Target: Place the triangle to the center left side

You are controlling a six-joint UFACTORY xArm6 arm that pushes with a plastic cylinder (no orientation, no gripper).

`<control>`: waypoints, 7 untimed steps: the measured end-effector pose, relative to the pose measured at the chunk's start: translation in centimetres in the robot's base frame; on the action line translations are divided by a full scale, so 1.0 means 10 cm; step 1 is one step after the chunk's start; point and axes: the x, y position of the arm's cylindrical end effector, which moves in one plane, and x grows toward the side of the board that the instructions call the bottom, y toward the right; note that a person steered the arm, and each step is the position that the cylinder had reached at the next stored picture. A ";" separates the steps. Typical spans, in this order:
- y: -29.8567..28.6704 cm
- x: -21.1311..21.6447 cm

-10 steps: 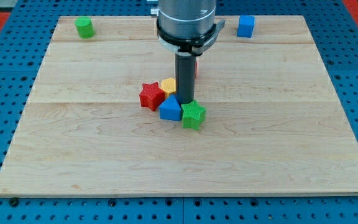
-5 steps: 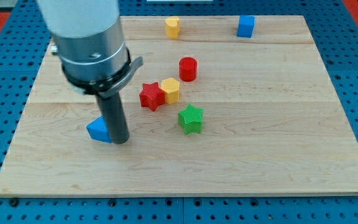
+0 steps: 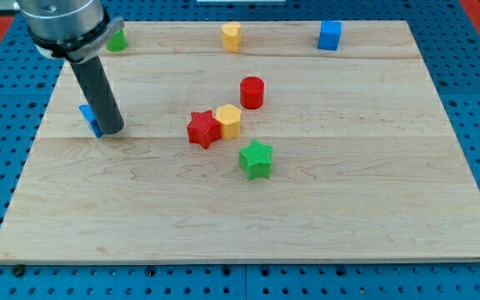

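Observation:
The blue triangle (image 3: 91, 119) lies near the board's left edge, about mid-height, mostly hidden behind the rod. My tip (image 3: 112, 131) rests on the board right against the triangle's right side. The rod rises up and left to the grey arm body at the view's top left.
A red star (image 3: 202, 129) and a yellow block (image 3: 228, 121) touch near the middle, with a red cylinder (image 3: 252, 92) above and a green star (image 3: 257, 159) below. A yellow block (image 3: 232, 36), a blue cube (image 3: 330, 35) and a green block (image 3: 118, 39) sit along the top edge.
My tip has pushed the blue triangle from the central cluster leftward, then up and left to the board's left edge. The green star shifted slightly; the other blocks stayed.

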 end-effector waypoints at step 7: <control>-0.03 0.55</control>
